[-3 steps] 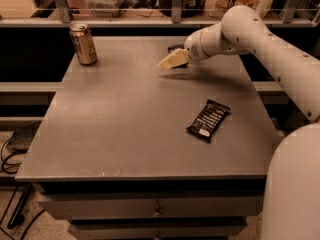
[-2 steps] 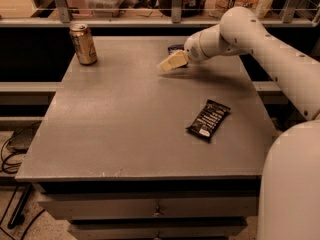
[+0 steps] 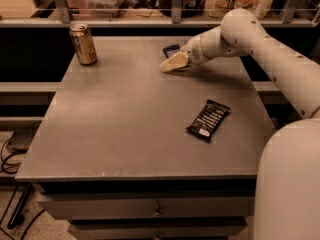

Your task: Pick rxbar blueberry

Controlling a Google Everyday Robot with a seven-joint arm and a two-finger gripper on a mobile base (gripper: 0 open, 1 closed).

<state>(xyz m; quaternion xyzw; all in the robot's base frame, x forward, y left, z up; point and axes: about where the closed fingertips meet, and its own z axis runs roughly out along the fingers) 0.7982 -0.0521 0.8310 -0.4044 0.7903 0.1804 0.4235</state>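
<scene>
The rxbar blueberry [image 3: 171, 49] is a small dark navy wrapper lying flat at the far edge of the grey table [image 3: 125, 124]. Only its far part shows; the rest is hidden behind my gripper. My gripper [image 3: 173, 63], with cream-coloured tips, hangs low over the table just in front of the bar and points left. The white arm reaches in from the right.
A longer black bar wrapper [image 3: 208, 120] with white text lies on the right side of the table. A gold can [image 3: 83, 44] stands upright at the far left corner. A railing and shelf with bags run behind the table. The robot's white body fills the lower right.
The gripper has barely moved and stays by the far middle of the table. The can and black wrapper have not moved.
</scene>
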